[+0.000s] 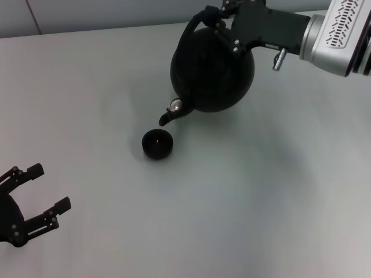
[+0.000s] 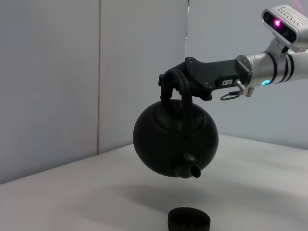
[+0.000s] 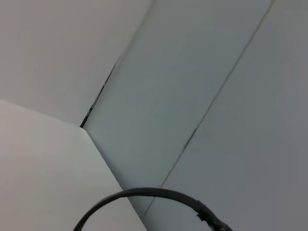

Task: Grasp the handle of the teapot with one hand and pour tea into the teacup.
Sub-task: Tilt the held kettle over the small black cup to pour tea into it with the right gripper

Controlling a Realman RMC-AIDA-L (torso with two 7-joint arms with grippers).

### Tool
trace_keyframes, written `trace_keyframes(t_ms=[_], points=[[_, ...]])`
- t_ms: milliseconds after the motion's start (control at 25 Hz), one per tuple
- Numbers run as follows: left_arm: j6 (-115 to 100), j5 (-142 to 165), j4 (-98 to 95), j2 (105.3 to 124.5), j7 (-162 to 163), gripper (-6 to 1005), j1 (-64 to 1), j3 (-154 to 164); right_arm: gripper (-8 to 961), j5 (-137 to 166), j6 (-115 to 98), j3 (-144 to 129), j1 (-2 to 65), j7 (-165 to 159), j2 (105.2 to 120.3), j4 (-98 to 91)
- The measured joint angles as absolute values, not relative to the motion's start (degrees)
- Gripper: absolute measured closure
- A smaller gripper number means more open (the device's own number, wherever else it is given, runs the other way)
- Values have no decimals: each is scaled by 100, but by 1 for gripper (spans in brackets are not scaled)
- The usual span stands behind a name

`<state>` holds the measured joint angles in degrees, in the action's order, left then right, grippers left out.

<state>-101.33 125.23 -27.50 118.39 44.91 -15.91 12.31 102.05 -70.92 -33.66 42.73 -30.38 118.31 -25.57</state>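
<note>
One teapot [image 1: 212,70] and one teacup [image 1: 157,143] are on view. The right gripper [image 1: 223,26] is clamped on the handle [image 2: 182,94], holding the teapot in the air, spout tipped down just above the teacup (its contents are too dark to read). The left gripper [image 1: 36,196] hangs spread wide and empty, partly cut off, above the table [image 1: 261,191].

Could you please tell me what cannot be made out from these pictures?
- Tea stream: none visible in head or left wrist view.
- Small black bowl-shaped teacup: its dark inside hides any contents; bottom edge crops it in the left wrist view.
- Right claw: its grip on the arched black handle blends black-on-black.
</note>
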Motion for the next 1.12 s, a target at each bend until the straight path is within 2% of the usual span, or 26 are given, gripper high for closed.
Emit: trace_keyframes(t_ms=[1120], points=[[-10119, 12515, -2751, 11830, 4527, 137, -1600, 1160, 873, 9958, -7087, -3805, 4259, -2831, 11915, -2831]])
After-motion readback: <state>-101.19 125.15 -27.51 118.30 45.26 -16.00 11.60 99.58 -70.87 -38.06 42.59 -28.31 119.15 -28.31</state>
